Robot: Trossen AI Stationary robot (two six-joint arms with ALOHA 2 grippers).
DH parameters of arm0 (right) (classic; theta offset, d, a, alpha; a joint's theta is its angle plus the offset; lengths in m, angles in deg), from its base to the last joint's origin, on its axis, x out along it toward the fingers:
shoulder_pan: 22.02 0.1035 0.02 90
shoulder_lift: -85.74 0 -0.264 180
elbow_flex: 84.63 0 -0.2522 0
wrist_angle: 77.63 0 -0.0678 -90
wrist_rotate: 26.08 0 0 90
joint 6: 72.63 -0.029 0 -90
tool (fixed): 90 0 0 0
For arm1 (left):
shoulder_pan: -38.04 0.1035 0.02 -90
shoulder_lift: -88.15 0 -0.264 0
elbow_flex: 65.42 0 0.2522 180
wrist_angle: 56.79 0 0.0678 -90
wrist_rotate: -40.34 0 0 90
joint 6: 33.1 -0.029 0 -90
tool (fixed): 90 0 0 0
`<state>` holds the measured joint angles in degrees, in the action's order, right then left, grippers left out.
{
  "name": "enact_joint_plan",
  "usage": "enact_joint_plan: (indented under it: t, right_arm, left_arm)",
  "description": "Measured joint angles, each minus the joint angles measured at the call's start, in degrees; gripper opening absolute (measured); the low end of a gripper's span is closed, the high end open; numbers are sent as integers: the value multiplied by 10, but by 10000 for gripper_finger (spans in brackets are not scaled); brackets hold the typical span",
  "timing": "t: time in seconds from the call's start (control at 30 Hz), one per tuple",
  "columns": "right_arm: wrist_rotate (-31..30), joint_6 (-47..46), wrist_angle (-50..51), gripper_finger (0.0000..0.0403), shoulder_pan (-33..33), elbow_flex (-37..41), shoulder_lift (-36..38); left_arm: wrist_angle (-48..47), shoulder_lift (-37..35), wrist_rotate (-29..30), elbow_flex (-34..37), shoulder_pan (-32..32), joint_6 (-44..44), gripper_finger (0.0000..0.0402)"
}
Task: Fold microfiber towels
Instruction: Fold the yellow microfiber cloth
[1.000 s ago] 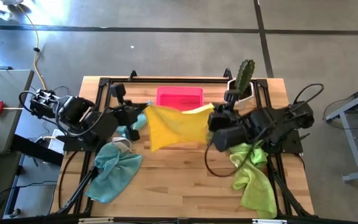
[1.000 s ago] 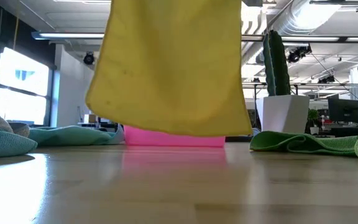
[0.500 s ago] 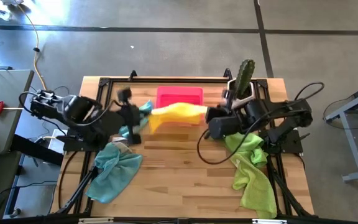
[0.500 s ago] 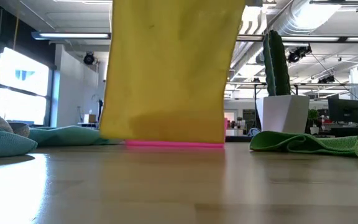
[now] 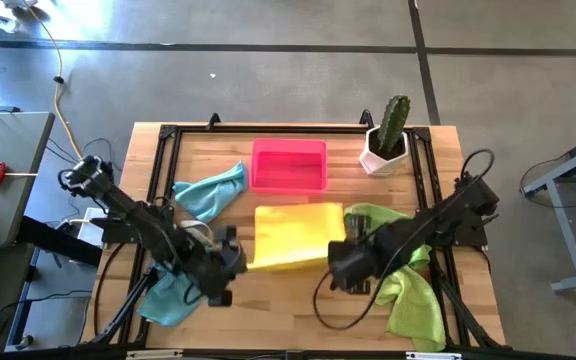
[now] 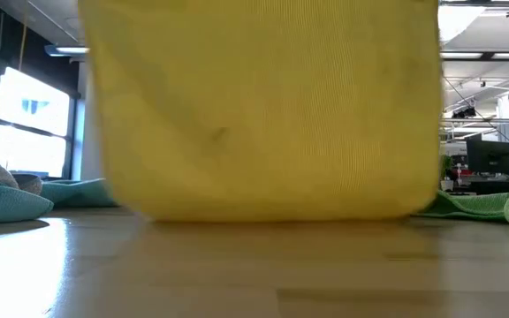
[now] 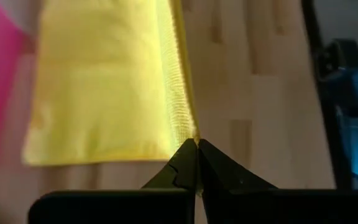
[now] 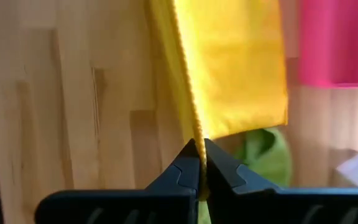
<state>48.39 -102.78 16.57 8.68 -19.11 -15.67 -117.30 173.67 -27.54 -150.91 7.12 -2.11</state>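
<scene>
A yellow microfiber towel [image 5: 298, 235] is held up by its near edge over the middle of the table, just near of the pink tray [image 5: 289, 165]. In the low view the yellow towel [image 6: 263, 106] fills the picture like a wall, its lower part down at the table top. My left gripper [image 5: 238, 263] is shut on its near left corner and my right gripper [image 5: 342, 262] on its near right corner. Teal towels [image 5: 208, 192] [image 5: 173, 292] lie crumpled at the left, and a lime green towel [image 5: 408, 290] at the right. My left gripper pinches the yellow towel's near left corner [image 7: 191, 134] between its two shut fingers, slanting down from the table's left. The near edge runs straight away from the fingertips. The far part of the towel lies on the table. My right gripper pinches the near right corner [image 8: 197, 134] between its two shut fingers, coming steeply from above on the table's right. The hem runs straight off from the fingertips, and the cloth beyond slopes down to the table.
A potted cactus [image 5: 388, 135] stands at the far right corner. The green towel lies right under my right arm. Bare wood [image 5: 288, 310] shows between the yellow towel and the table's near edge. Black frame rails run along the table's sides.
Both grippers have come down and toward the table's near edge, tipping to point more steeply down, and stay shut. The yellow towel, which hung high in front of the pink tray, has been drawn nearer and now has only its far part down on the table's middle.
</scene>
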Motion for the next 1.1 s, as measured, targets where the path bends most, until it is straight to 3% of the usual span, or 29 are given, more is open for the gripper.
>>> enact_joint_plan:
  t: [0.23, 0.57, 0.67, 0.8, 1.1]
  right_arm:
    - [90, -25, -182, 0, 29, 149, -5]
    - [218, -71, -308, 0, 64, 169, -4]
    - [213, -58, -316, 0, 69, 169, -4]
    - [149, -42, -292, 0, 65, 169, -4]
    - [69, -2, -199, 0, 18, 169, -6]
  left_arm:
    - [102, 64, -54, 5, -41, 4, 0]
    - [218, 105, -199, 5, -58, 3, 0]
    - [221, 105, -205, 5, -59, -12, 0]
    - [185, 104, -184, 5, -50, -16, 0]
    - [48, 103, -68, 5, -9, -16, 0]
